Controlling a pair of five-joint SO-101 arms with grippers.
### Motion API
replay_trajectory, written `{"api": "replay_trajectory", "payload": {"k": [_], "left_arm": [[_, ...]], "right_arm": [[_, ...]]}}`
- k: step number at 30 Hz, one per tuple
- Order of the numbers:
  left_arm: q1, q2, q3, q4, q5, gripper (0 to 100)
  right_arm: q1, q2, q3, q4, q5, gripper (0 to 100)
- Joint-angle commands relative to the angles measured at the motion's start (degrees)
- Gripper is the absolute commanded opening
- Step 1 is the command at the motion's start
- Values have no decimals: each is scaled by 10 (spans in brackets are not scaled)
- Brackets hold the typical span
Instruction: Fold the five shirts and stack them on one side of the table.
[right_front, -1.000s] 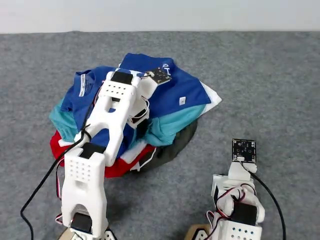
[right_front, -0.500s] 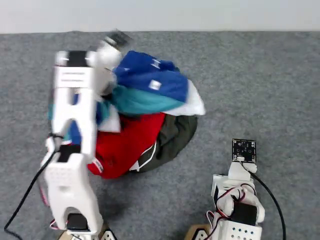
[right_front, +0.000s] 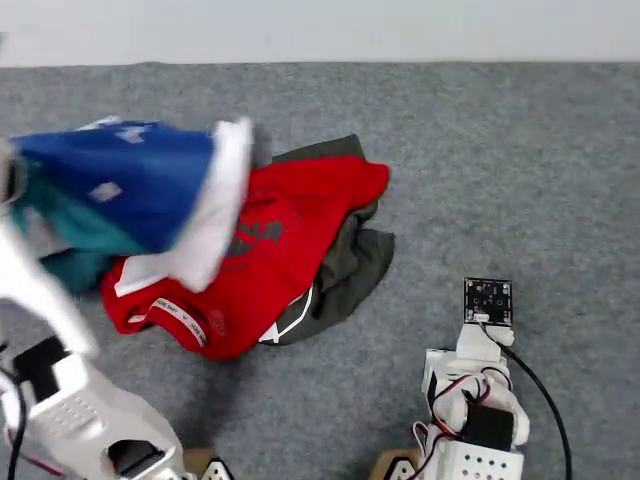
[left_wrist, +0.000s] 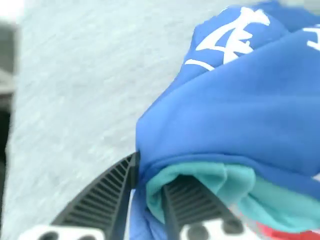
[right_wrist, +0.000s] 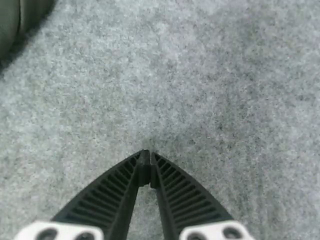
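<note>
Shirts in four distinct colours can be counted, split between one bundle in the left gripper (left_wrist: 149, 170) and a pile on the grey table (right_front: 500, 150). The left gripper is clamped on a fold of cloth: one blue shirt (right_front: 130, 180) wraps over its fingers, and one teal shirt (right_front: 70, 225) is bunched between them just beneath the blue. A white piece of fabric (right_front: 215, 230) hangs from the far edge of this bundle, on the side away from the gripper; whether it is a shirt of its own or part of the blue one I cannot tell. The bundle is held above the left part of the table. Beside and below the hanging bundle, toward the right arm (right_front: 470, 420), one red shirt (right_front: 265, 250) lies crumpled on the table, its near edge partly under the white fabric. One dark olive-grey shirt (right_front: 355, 265) lies under the red one and sticks out past it on the side nearer the right gripper (right_wrist: 148, 156). That gripper has its fingers pressed together on nothing, low over bare table, well apart from the pile, with the dark shirt ahead of it and off toward the left arm's side.
</note>
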Motion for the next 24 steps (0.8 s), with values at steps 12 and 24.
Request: {"api": "replay_trajectory", "payload": {"k": [12,24], "left_arm": [[-210,1,-16,-67,-10,3],[-331,4,-12,-155,-33,3]], "right_arm": [[0,-5,9,4,6,9],[0,-5,9,4,6,9]]}}
